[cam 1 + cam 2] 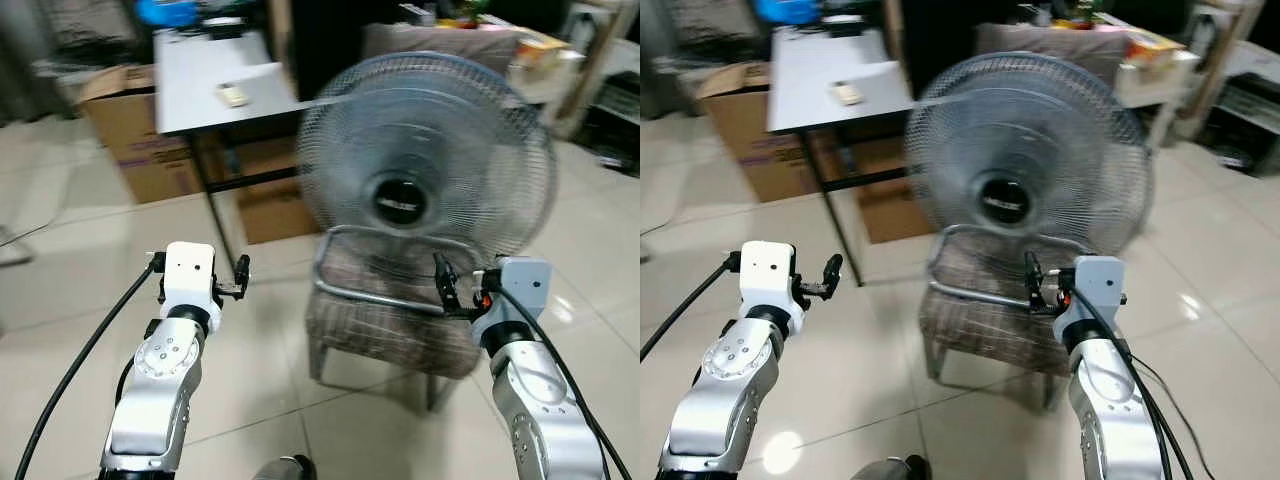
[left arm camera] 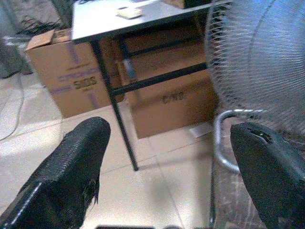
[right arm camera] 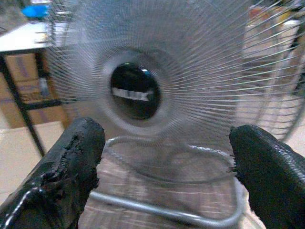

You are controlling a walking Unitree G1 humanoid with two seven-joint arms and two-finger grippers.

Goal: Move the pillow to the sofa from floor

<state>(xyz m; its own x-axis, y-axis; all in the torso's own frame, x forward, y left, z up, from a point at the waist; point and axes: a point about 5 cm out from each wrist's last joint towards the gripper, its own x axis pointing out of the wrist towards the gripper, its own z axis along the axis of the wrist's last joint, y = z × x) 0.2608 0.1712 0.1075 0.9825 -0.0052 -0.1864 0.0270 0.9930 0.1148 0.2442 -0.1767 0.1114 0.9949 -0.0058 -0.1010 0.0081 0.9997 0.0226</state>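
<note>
Fan (image 1: 425, 160), big and round-caged, stands on a checked stool (image 1: 385, 320) straight ahead, with a grey table (image 1: 215, 75) and cardboard boxes (image 1: 130, 135) behind on the tiled floor. I can spot neither pillow nor sofa from here, so which arm is nearer can't be judged. Left gripper (image 1: 241, 276) and right gripper (image 1: 442, 285) are both raised, fingers spread wide, holding nothing.

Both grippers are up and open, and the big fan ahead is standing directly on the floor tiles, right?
Not quite. The fan does not stand on the tiles: its metal tube base rests on a checked upholstered stool, as the left eye view shows. The rest holds: the left gripper and right gripper are both raised and open.
</note>
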